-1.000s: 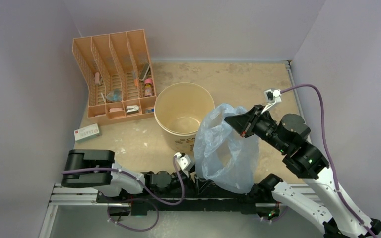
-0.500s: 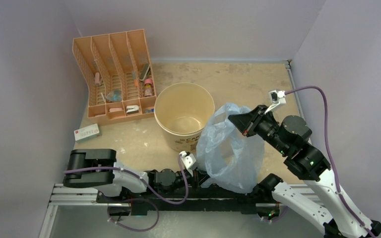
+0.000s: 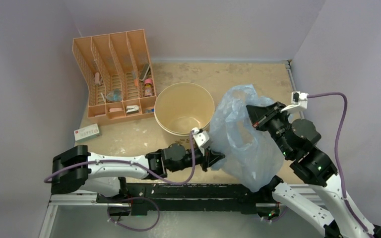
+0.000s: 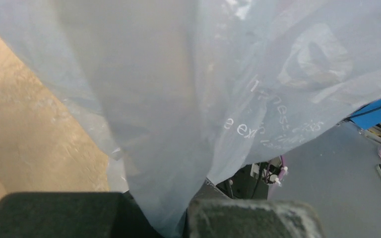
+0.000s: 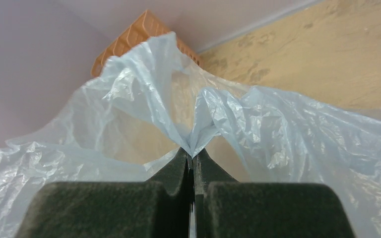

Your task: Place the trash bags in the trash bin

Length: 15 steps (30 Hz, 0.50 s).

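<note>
The trash bag [image 3: 243, 146], thin light-blue crinkly plastic, hangs stretched between both grippers just right of the trash bin [image 3: 184, 110], a round cream bucket standing upright with nothing visible inside. My right gripper [image 3: 251, 110] is shut on the bag's upper edge and holds it raised; in the right wrist view a pinch of bag [image 5: 198, 119] sticks out of the right gripper [image 5: 192, 157]. My left gripper [image 3: 219, 158] is shut on the bag's lower left side, in front of the bin. In the left wrist view the bag [image 4: 218, 84] fills the frame and runs down into the left gripper [image 4: 181, 220].
An orange slotted organizer rack [image 3: 113, 74] holding small items stands at the back left, beside the bin. A small white box with red print [image 3: 87, 132] lies on the table left of the bin. Lilac walls close in the left, back and right sides.
My left arm reached forward and right, and its gripper closed on the bag's lower side. My right gripper carried the bag's top up and farther back.
</note>
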{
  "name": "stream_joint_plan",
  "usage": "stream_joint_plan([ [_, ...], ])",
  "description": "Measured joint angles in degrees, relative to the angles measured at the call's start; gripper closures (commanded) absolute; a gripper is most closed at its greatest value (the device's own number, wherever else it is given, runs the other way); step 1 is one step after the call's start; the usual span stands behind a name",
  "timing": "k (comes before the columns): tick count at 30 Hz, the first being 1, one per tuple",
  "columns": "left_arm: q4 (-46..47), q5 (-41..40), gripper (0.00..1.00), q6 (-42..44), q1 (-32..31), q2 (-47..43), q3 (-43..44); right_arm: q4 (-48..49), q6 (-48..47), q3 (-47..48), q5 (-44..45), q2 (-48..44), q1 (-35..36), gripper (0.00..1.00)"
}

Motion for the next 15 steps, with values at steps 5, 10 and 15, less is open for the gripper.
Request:
stream_joint_plan([
  [5, -11.5, 7.3, 1.0, 3.61, 6.45, 0.24, 9.88, 0.74, 0.37, 1.31, 5.29, -0.98, 0.0, 1.0],
  [10, -21.05, 12.94, 1.0, 9.4, 9.97, 3.78, 22.86, 2.34, 0.37, 2.38, 8.76, -2.49, 0.0, 1.0],
  [15, -27.23, 17.38, 1.0, 14.88, 13.49, 7.85, 34.05, 2.97, 0.66, 2.38, 9.81, -4.35, 0.0, 1.0],
])
